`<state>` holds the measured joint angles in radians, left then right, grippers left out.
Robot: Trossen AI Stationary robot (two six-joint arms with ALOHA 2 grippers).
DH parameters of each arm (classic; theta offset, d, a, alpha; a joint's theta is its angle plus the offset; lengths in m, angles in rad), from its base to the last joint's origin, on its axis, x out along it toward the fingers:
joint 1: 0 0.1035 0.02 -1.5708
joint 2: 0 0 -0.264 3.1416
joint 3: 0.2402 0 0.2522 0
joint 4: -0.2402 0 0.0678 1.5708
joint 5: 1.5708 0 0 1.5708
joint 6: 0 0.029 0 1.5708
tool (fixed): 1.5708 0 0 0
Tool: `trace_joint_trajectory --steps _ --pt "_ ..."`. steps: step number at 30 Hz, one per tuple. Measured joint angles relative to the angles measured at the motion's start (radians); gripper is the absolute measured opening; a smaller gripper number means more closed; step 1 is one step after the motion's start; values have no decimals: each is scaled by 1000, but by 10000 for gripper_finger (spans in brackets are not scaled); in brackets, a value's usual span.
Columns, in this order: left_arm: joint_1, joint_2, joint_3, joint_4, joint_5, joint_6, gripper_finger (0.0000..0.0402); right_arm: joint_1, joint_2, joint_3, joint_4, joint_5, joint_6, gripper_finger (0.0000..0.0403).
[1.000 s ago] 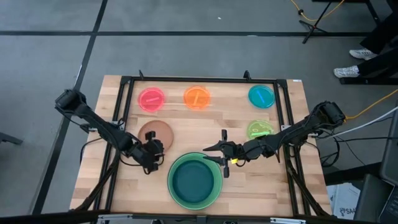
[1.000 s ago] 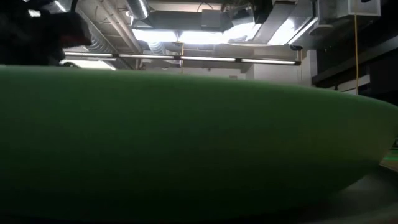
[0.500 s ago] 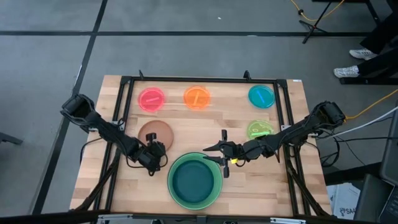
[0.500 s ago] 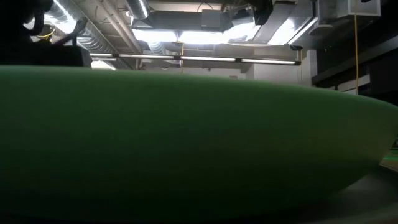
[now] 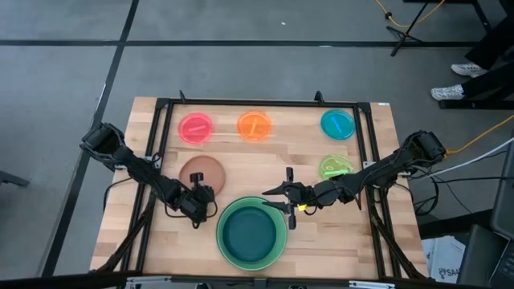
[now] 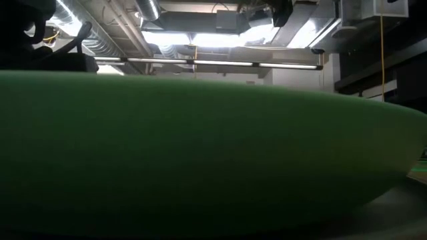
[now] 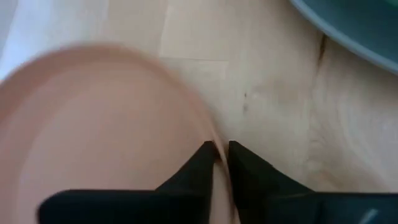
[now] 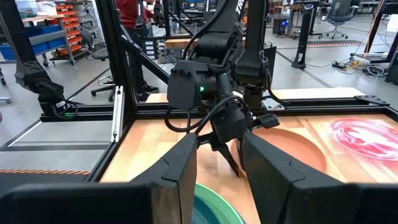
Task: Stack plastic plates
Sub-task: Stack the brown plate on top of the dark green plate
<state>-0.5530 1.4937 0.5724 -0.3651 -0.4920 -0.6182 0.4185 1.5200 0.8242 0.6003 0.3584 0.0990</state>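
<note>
— Since the left arm swung in over the last second, where does it sit now?

— I have the left gripper (image 5: 199, 202) down at the near right edge of the brown plate (image 5: 201, 170), and it has barely shifted in the last half second. From the wrist, its fingers (image 7: 200, 167) are almost pressed together with the rim of the brown plate (image 7: 106, 130) between them, so I read that as a pinch on the edge.

— And the stack?

— The teal plate (image 5: 250, 234) already lies inside the big green plate (image 5: 278, 223), near the front middle. I judge the brown one goes on next. The right gripper (image 5: 283, 201) waits just beside the green rim, jaws spread, holding nothing.

— The small ones?

— Pink (image 5: 195, 128), orange (image 5: 254, 125) and blue (image 5: 337, 124) line the far edge; lime (image 5: 335, 167) sits right, untouched.
</note>
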Motion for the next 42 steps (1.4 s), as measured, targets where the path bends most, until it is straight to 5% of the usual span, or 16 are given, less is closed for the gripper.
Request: trace_joint_trajectory --steps 4,10,22,42 --pt "1 0 -1 -6 -10 21 7 0 0 0 0 -1 0 122" --pt "-16 -39 15 -39 -37 26 14 0 0 0 -1 -10 0 122" --pt "-106 -61 276 -136 -143 184 15 0 0 0 2 -10 0 122" --pt "-182 95 302 435 -24 394 15 117 0 -1 272 -11 -207 122"
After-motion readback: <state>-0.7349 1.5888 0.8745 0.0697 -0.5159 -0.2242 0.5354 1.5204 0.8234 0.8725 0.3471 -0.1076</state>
